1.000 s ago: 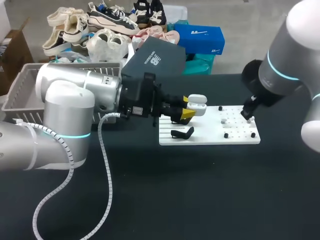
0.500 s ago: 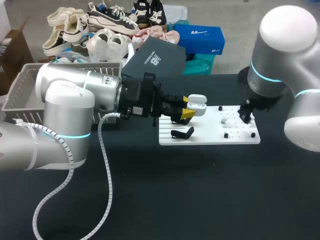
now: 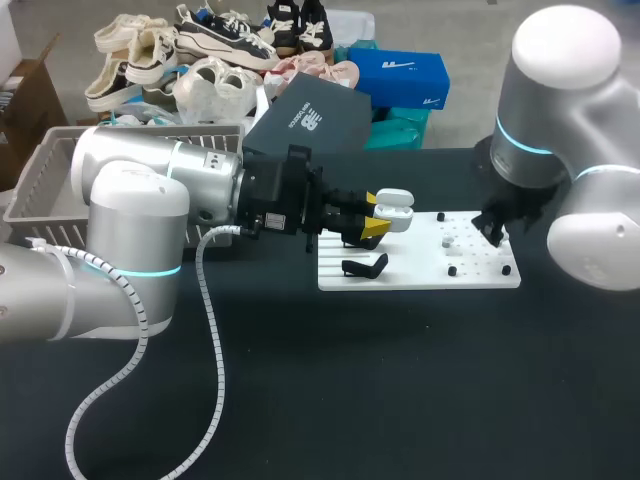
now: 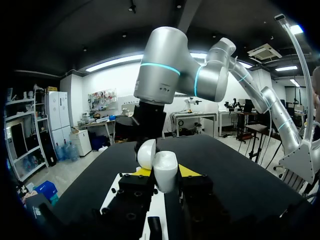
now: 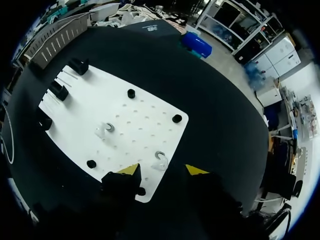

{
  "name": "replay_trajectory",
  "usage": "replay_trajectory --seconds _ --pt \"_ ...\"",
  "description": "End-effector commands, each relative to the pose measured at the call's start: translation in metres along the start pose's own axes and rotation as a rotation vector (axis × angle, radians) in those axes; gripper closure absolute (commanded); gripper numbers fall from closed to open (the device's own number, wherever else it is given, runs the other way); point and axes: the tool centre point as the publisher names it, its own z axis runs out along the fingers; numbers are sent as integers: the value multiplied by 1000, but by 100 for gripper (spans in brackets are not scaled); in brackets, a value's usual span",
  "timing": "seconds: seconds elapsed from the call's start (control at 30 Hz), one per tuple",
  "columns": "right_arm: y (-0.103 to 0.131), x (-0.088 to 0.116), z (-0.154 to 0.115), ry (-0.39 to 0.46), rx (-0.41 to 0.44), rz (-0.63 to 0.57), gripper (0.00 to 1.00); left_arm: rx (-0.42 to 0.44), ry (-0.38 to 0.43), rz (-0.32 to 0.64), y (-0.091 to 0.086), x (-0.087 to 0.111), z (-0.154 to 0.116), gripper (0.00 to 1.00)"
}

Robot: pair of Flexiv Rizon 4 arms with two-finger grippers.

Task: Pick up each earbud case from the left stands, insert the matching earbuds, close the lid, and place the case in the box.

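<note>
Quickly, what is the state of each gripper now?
Left gripper: shut on the white plastic earbud case, lid open.
Right gripper: open, holding nothing.

silver left arm level, yellow-tipped left gripper clamped on white earbud case over white pegboard plate left end, right gripper pointing down, fingers apart, above plate's right end

— From above, can you make out the right gripper?
— Only its black mount and fingers; the yellow tips are hidden under the wrist.
— Anything inside the white, rounded plastic earbud case?
— Can't tell. Its opening shows in no view, and the black finger blocks of the left gripper cover its lower part.
— The two tiny white earbuds on the white perforated board?
— They can be told apart in the right wrist view. The grey slatted basket is half hidden behind the silver left arm.
</note>
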Motion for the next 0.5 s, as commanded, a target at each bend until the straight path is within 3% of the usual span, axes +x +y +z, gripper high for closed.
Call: replay_trajectory --seconds 0.03,0.5 --pt "1 -2 3 7 -1 3 50 3 1 0 1 0 0 100" --pt "0 2 8 20 -7 10 57 3 1 0 1 0 0 100"
